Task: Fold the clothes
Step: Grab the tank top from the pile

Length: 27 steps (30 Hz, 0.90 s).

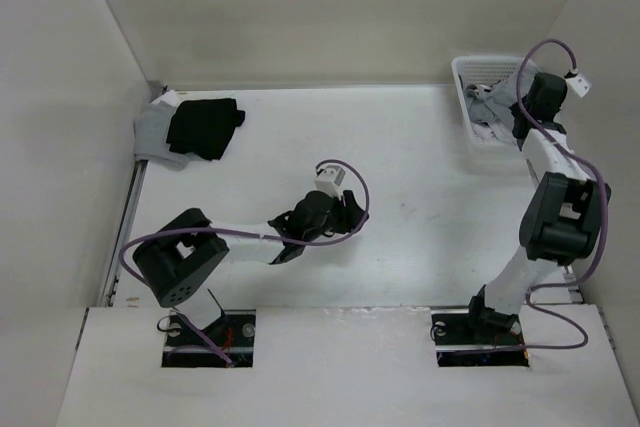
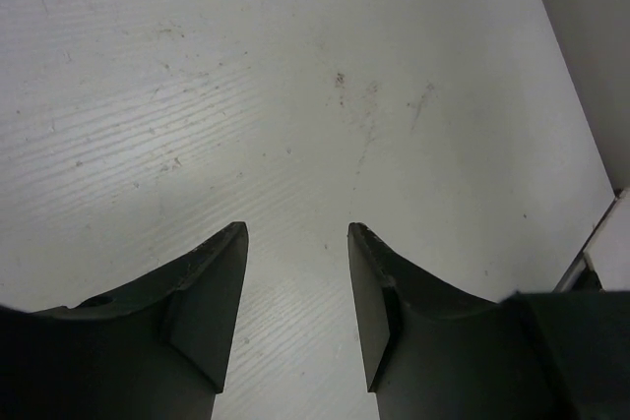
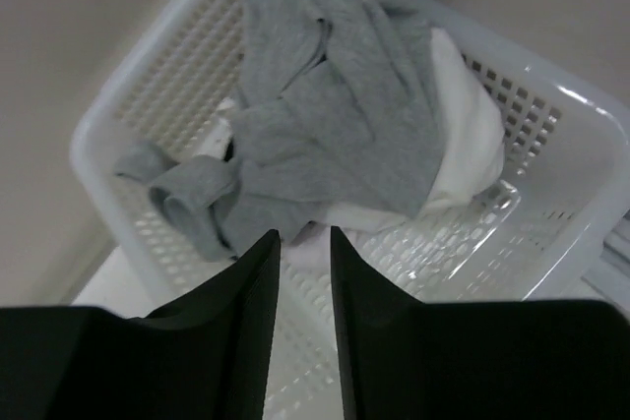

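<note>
The clothes (image 3: 335, 115), a mid-grey knit tank top, lie crumpled in a white slatted basket (image 3: 571, 105) on top of a white garment (image 3: 472, 145). In the top view the basket (image 1: 462, 67) stands at the back right corner, and grey fabric (image 1: 484, 105) shows inside it. My right gripper (image 3: 304, 235) hangs just above the basket's near side, open by a narrow gap with nothing between its fingers. Its tips sit short of the grey fabric. My left gripper (image 2: 295, 233) hovers open over bare table near the middle (image 1: 352, 212), holding nothing.
A black garment (image 1: 205, 127) lies folded on a light-grey one (image 1: 152, 132) at the back left. Walls close the table at the back and on both sides. The right arm's cable (image 1: 545, 47) loops over the basket.
</note>
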Each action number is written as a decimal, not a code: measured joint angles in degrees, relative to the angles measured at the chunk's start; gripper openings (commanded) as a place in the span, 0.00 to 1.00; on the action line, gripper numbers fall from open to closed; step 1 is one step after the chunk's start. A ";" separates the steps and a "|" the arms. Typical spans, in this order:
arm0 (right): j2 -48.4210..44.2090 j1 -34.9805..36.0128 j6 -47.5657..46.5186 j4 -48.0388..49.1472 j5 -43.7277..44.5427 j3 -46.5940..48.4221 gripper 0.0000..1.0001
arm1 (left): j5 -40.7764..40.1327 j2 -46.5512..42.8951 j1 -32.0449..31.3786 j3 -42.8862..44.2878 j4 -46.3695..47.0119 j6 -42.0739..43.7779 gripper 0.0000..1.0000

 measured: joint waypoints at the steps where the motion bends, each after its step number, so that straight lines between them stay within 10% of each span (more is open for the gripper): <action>1: 3.30 -0.85 -1.03 -0.17 -0.04 2.27 0.40 | -0.02 -0.07 0.35 -0.07 0.79 0.15 0.45; 13: 24.76 -2.25 -7.96 -6.58 -1.62 26.40 0.45 | 0.28 -0.15 3.32 -0.20 3.17 0.15 0.46; 21: 28.48 -2.27 -7.87 -7.93 -0.59 28.13 0.05 | 1.66 0.07 5.18 -0.20 4.42 -0.46 0.46; 27: 23.52 -2.25 -6.73 -4.02 0.63 21.00 0.00 | 2.60 0.61 5.64 -0.20 4.72 -1.22 0.46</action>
